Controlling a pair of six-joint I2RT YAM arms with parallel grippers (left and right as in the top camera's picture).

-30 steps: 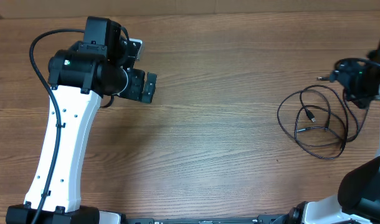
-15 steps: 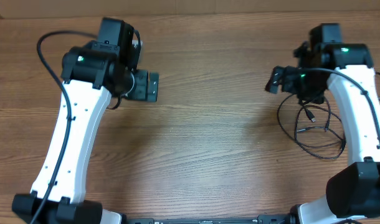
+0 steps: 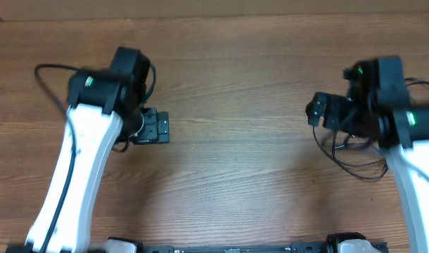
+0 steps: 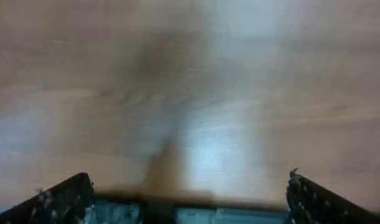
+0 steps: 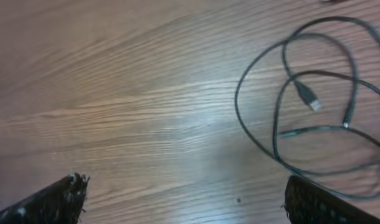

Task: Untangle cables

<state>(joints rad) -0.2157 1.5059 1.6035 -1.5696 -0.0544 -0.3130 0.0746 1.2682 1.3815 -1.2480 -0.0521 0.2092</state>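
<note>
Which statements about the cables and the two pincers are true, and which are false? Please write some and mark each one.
1. The left pincer and the right pincer are both open. True.
2. The right pincer holds a cable. False: it holds nothing, and the cables lie loose on the table.
3. The cables lie on the right side of the table. True.
4. Cables lie under the left pincer. False: its camera shows only bare wood.
5. A plug lies among the loops. True.
</note>
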